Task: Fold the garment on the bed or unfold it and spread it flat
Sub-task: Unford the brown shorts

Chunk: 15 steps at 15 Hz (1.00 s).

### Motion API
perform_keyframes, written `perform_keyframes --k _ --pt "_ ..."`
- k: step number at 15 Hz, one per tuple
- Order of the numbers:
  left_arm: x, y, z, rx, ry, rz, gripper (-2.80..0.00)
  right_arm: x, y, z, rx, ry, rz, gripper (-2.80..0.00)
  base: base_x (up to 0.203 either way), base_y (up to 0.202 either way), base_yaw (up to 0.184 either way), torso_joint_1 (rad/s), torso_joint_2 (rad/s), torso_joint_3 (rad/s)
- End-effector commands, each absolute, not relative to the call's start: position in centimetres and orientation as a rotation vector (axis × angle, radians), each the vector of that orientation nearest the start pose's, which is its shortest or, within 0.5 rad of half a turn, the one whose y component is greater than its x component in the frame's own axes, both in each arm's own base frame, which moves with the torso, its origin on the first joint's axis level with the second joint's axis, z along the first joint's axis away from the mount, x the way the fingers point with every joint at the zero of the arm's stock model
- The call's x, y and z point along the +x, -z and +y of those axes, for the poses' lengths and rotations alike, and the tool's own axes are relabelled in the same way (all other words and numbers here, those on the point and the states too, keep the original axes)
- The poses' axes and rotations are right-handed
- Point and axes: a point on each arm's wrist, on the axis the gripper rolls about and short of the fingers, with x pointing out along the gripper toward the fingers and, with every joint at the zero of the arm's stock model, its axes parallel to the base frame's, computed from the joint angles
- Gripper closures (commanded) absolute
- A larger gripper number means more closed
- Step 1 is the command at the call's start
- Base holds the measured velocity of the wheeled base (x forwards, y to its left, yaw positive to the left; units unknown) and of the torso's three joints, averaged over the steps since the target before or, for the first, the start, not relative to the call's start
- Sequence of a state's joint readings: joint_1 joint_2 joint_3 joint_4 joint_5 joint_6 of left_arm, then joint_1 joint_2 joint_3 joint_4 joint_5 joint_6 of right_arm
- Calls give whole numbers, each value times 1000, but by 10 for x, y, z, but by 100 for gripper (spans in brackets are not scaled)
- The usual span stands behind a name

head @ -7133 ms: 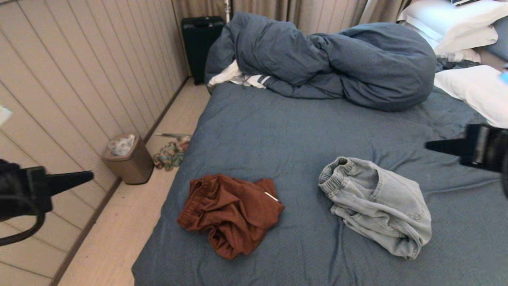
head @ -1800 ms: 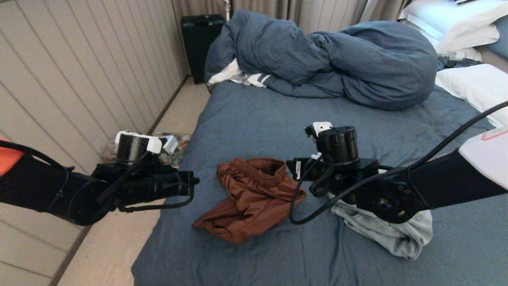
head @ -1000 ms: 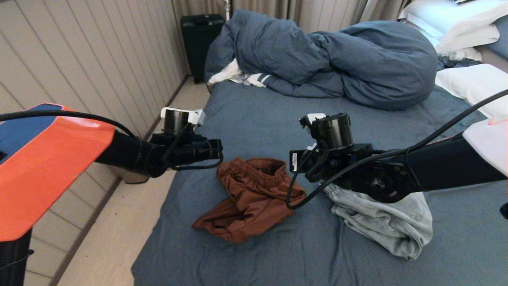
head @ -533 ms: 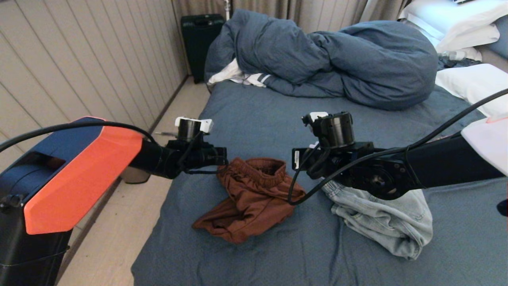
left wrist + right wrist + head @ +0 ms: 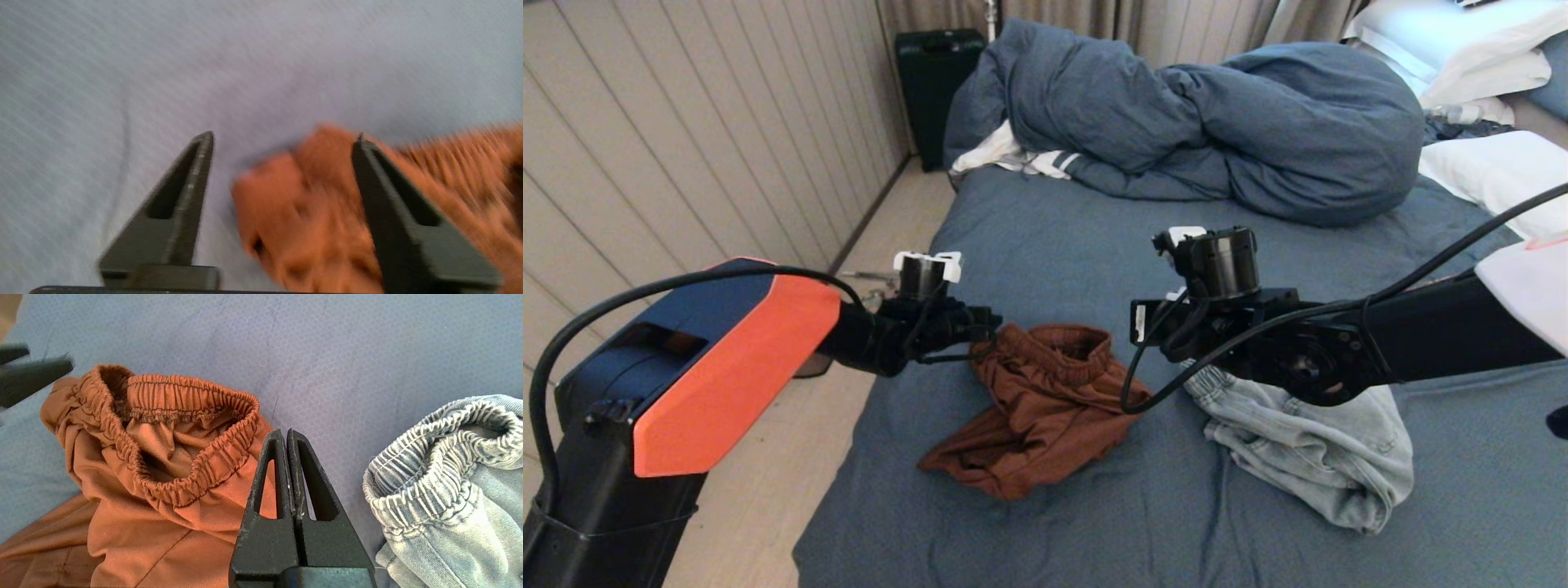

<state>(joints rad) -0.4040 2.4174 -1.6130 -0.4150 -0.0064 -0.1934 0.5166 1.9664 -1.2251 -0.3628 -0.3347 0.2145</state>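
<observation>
A crumpled rust-brown garment (image 5: 1045, 408) with an elastic waistband lies near the left edge of the bed (image 5: 1094, 245). My left gripper (image 5: 284, 138) is open at the waistband's left corner. The brown cloth (image 5: 310, 212) lies between its spread fingers, and nothing is gripped. My right gripper (image 5: 283, 433) hovers shut and empty just over the right side of the brown waistband (image 5: 192, 416). It sits between that garment and a light denim garment (image 5: 449, 465). In the head view the right arm (image 5: 1258, 351) hides part of the denim garment (image 5: 1307, 449).
A bunched blue duvet (image 5: 1192, 122) fills the back of the bed, with white pillows (image 5: 1494, 180) at the right. A bin and a black case (image 5: 935, 90) stand on the floor strip along the panelled wall at the left.
My left arm has swung right and down to the brown waistband, and its jaws have gone from shut to open. The right arm has moved down and across, and the brown garment lies in a new shape while the denim one lies much as before.
</observation>
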Motion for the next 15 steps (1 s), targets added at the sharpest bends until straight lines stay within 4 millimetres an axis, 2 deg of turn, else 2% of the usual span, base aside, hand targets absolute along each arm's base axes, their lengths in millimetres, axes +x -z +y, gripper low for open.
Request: perform_keyframes --k 1,10,15 --pt "457 -74 -200 -108 360 436 -280 342 -178 186 57 -141 360 0 0 0 0 0 0 0" --pt "455 -68 -206 -105 370 448 -280 342 -176 186 54 -142 365 0 0 0 0 0 0 0" --pt "442 -85 -212 -118 390 436 -280 342 -178 186 56 -141 358 0 0 0 0 0 0 0"
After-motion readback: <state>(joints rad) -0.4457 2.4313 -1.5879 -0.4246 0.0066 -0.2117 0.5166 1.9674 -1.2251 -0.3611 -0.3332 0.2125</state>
